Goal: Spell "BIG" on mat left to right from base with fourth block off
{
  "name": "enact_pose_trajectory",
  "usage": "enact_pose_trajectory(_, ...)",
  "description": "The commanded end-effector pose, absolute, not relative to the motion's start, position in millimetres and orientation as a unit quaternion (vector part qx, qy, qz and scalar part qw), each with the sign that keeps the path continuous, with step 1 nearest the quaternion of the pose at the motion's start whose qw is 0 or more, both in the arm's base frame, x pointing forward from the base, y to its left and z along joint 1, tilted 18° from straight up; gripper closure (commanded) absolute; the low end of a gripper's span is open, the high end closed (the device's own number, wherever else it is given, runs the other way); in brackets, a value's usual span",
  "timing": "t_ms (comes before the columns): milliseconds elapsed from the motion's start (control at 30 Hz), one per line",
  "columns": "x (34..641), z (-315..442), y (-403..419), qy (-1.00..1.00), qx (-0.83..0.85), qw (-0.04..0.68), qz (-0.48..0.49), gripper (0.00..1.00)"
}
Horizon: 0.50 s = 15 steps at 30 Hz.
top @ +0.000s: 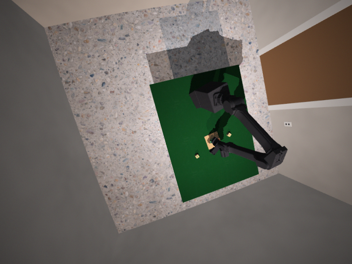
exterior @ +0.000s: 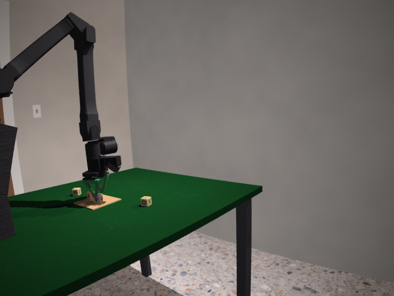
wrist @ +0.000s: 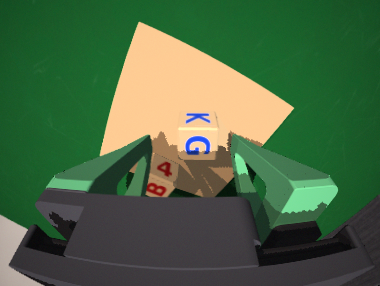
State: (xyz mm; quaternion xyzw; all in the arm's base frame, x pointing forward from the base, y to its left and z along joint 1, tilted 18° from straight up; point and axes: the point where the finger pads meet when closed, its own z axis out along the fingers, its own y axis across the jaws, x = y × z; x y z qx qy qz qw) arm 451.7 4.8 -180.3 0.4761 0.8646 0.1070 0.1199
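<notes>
My gripper [exterior: 98, 193] [wrist: 191, 141] is open, with its fingertips low over the mat [top: 209, 145] [exterior: 111, 200] [wrist: 150, 75]. A blue-lettered block [exterior: 97, 198] [wrist: 198, 142] sits on the mat between the fingers with space on both sides; it shows G, seemingly on top, and K on a side. A red-lettered block [exterior: 89, 195] [wrist: 161, 172] is beside the left finger in the wrist view, showing 4 and B, partly hidden. Off the mat are a block with a green 9- or G-like mark [top: 229, 134] [exterior: 76, 191] and one showing O and X [top: 197, 155] [exterior: 146, 201].
The green table [top: 176, 119] [exterior: 191, 197] carries everything. The arm's base [top: 209, 96] stands on it, and the arm reaches over the mat from above. The arm's shadow falls over part of the mat. The two off-mat blocks lie on opposite sides of it.
</notes>
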Motion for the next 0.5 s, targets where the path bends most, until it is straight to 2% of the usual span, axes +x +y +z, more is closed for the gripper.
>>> enact_pose_trajectory(0,454.3,-194.1,8.6,0.865,0.476,0.119,0.105,0.38)
enact_pose_trajectory(467,457.5,-210.2,8.6,0.865,0.477,0.117,0.103,0.38)
